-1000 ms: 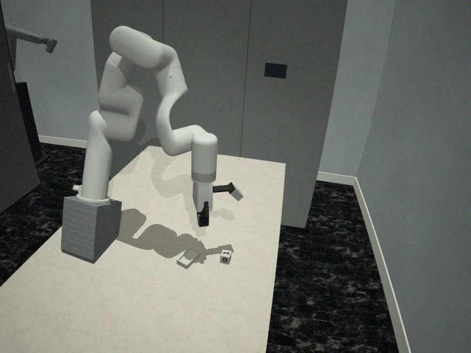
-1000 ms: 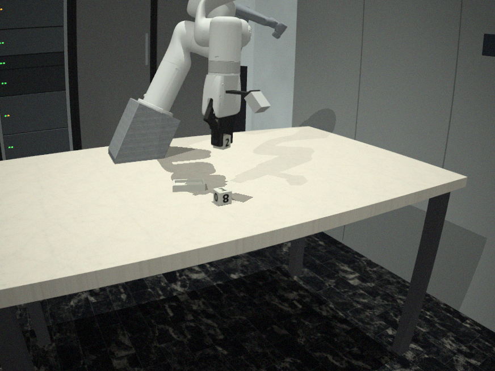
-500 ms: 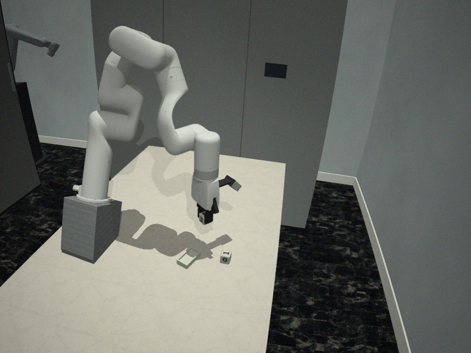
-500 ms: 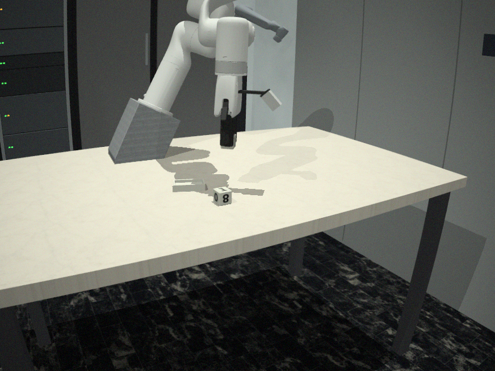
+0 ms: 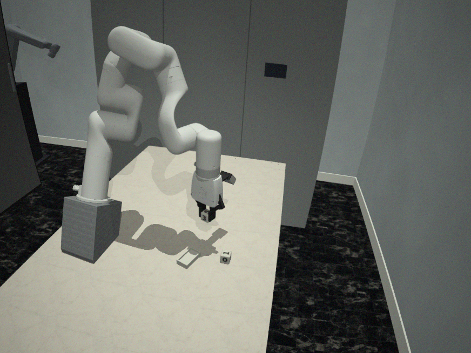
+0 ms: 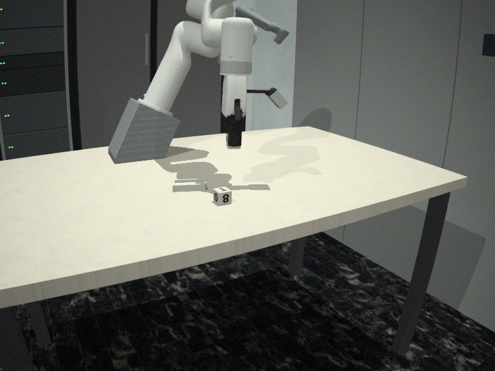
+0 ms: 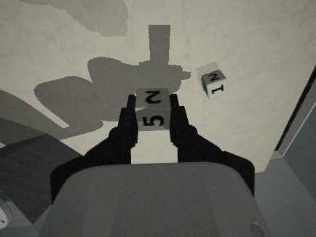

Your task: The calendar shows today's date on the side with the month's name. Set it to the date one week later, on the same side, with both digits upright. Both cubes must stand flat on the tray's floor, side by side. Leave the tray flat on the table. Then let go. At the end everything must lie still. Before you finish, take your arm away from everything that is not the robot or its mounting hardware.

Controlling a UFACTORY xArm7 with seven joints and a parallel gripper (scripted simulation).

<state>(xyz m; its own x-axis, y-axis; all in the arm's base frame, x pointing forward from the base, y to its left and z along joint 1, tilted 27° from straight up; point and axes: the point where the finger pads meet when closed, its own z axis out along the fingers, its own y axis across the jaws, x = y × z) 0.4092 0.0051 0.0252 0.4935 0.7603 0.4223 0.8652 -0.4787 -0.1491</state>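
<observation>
1. White, smooth-jointed robot arm (image 5: 208, 151) (image 6: 236, 39) on a grey block-shaped base (image 5: 78, 228) (image 6: 143, 131). It reaches over the pale, faintly veined table (image 5: 133, 304) (image 6: 120, 231) (image 7: 255, 36), its last section pointing down.
2. Black-fingered gripper (image 5: 207, 215) (image 6: 234, 140) (image 7: 153, 105): clamped on a small white cube with black digits (image 5: 204, 216) (image 6: 233, 147) (image 7: 153, 118), one finger on each side of it.
3. Faces of the held cube: a 3 in the top view; a 2 and a 5 in the wrist view, both turned sideways there. In the exterior view the fingers hide nearly all of it, only a pale lower edge showing.
4. Held cube is raised over the table, outside the tray, on the far side of it in the top view.
5. Second white cube with black digits (image 5: 225, 257) (image 6: 222, 196) (image 7: 215, 85) sits flat on the table. A 1 on top; 0 and 8 on two sides, a 2 on another in the wrist view.
6. Shallow, pale rectangular tray (image 5: 181, 265) (image 6: 188, 188) lies on the table, left of the second cube and near it, not touching. Neither cube is in it.
7. Arm's shadow falls across the tray's far end. Month lettering cannot be made out.

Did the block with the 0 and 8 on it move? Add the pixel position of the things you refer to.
No. The loose cube (image 5: 224, 257) (image 6: 222, 197) (image 7: 214, 83) sits in the same spot beside the tray (image 5: 183, 265) (image 6: 188, 189), with its 1 facing up.
</observation>
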